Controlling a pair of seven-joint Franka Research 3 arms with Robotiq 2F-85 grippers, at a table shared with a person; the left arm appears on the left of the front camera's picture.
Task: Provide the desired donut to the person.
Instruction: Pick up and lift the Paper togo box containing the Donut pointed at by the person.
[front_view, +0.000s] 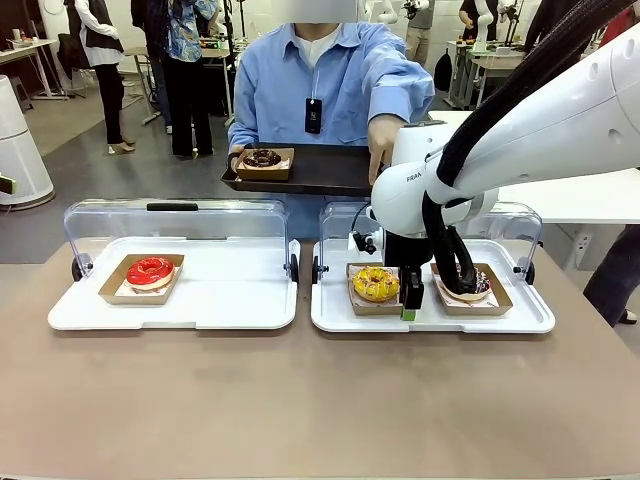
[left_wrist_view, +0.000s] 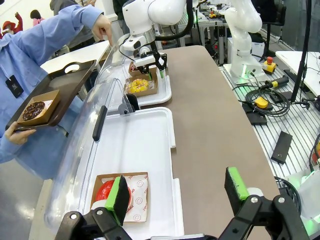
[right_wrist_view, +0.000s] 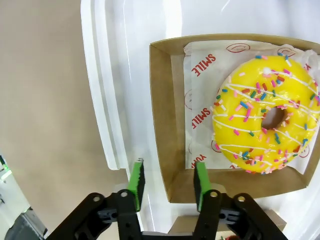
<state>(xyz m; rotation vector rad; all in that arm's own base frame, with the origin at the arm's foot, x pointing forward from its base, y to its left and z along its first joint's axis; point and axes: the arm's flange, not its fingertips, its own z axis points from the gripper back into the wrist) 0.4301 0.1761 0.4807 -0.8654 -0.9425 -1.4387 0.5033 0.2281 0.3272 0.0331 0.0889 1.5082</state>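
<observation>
A yellow sprinkled donut (front_view: 376, 283) (right_wrist_view: 265, 115) lies in a brown cardboard box (right_wrist_view: 165, 125) on the right white tray (front_view: 335, 312). My right gripper (front_view: 411, 300) (right_wrist_view: 168, 182) is down at that box, its green pads standing on either side of the box's near wall with a gap on each side. The person (front_view: 320, 80) in a light blue shirt holds a black tray (front_view: 320, 172) carrying a boxed chocolate donut (front_view: 262, 158) (left_wrist_view: 34, 110). My left gripper (left_wrist_view: 177, 187) is held up open, off to the side of the left tray with a red donut (front_view: 150, 271) (left_wrist_view: 102, 192).
Both white trays have clear lids (front_view: 170, 225) standing open at their far side. Another boxed donut (front_view: 478, 288) sits on the right tray, partly behind my right arm. The person's hand (front_view: 380, 150) hangs over the right lid. Bare brown table (front_view: 320, 400) lies in front.
</observation>
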